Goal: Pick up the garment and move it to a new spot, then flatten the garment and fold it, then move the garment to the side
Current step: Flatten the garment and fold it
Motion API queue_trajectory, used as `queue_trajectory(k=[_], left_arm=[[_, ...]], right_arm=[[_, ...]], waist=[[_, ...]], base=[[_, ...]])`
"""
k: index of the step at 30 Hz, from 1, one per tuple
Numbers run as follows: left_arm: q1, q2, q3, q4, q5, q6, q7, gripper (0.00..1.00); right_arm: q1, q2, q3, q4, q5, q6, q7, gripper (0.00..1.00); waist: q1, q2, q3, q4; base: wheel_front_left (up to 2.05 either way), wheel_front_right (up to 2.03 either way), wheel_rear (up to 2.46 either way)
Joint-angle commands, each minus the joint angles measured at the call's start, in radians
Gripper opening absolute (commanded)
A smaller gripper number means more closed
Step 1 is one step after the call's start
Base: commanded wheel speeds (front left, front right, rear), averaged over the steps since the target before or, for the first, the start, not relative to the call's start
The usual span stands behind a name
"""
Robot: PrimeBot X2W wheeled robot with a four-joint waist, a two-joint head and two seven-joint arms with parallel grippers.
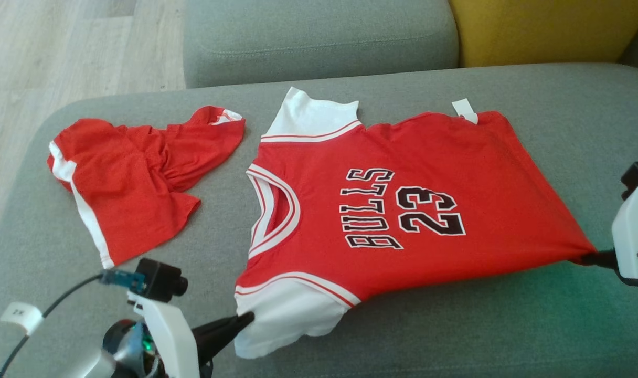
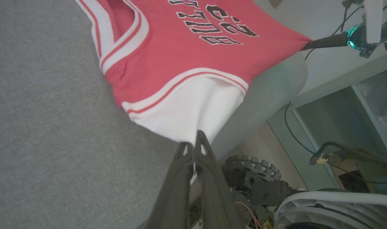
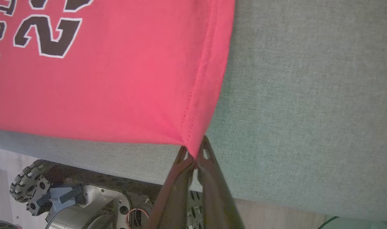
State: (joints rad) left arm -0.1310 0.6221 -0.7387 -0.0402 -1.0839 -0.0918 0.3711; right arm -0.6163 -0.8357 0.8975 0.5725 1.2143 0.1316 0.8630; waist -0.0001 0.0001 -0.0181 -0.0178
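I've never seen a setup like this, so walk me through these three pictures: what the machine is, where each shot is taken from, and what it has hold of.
It is a two-armed robot. The wide shot comes from its head, looking down at a grey sofa seat; the other two come from cameras on its wrists, looking along each gripper's dark fingers. A red jersey lies spread out, with red shorts crumpled to its left. The left gripper pinches the jersey's white sleeve; the right gripper pinches a bottom hem corner. Both are shut on the cloth.

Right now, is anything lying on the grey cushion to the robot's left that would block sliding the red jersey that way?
Yes. Crumpled red shorts with white trim lie on the grey cushion, left of the red Bulls jersey that the left gripper and right gripper hold.
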Motion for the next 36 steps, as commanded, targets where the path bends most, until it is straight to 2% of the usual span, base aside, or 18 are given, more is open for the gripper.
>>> queue_trajectory(k=[1, 6, 13, 27, 36], left_arm=[[-0.058, 0.038, 0.054, -0.035, -0.003, 0.007, -0.005, 0.00], [-0.099, 0.037, 0.076, -0.059, 0.014, 0.033, -0.011, 0.00], [-0.214, 0.001, 0.093, -0.031, 0.037, 0.035, -0.003, 0.00], [-0.443, -0.102, 0.091, 0.190, 0.073, 0.016, 0.010, 0.00], [-0.532, -0.162, 0.072, 0.335, 0.099, -0.002, -0.009, 0.00]], right_arm=[[0.003, -0.047, -0.017, -0.022, 0.002, -0.001, 0.002, 0.00], [-0.009, -0.041, -0.047, -0.038, -0.012, -0.001, 0.025, 0.00], [-0.049, -0.004, -0.099, -0.030, -0.047, -0.001, 0.037, 0.00], [-0.144, 0.109, -0.152, 0.045, -0.152, -0.001, 0.020, 0.00], [-0.181, 0.155, -0.153, 0.048, -0.191, -0.001, -0.050, 0.00]], waist=[[0.0001, -0.0001, 0.004, -0.002], [0.0001, -0.0001, 0.029, -0.009], [0.0001, -0.0001, 0.082, -0.011], [0.0001, -0.0001, 0.200, -0.031], [0.0001, -0.0001, 0.255, -0.041]], base=[[0.00, 0.00, 0.00], [0.00, 0.00, 0.00], [0.00, 0.00, 0.00], [0.00, 0.00, 0.00], [0.00, 0.00, 0.00]])
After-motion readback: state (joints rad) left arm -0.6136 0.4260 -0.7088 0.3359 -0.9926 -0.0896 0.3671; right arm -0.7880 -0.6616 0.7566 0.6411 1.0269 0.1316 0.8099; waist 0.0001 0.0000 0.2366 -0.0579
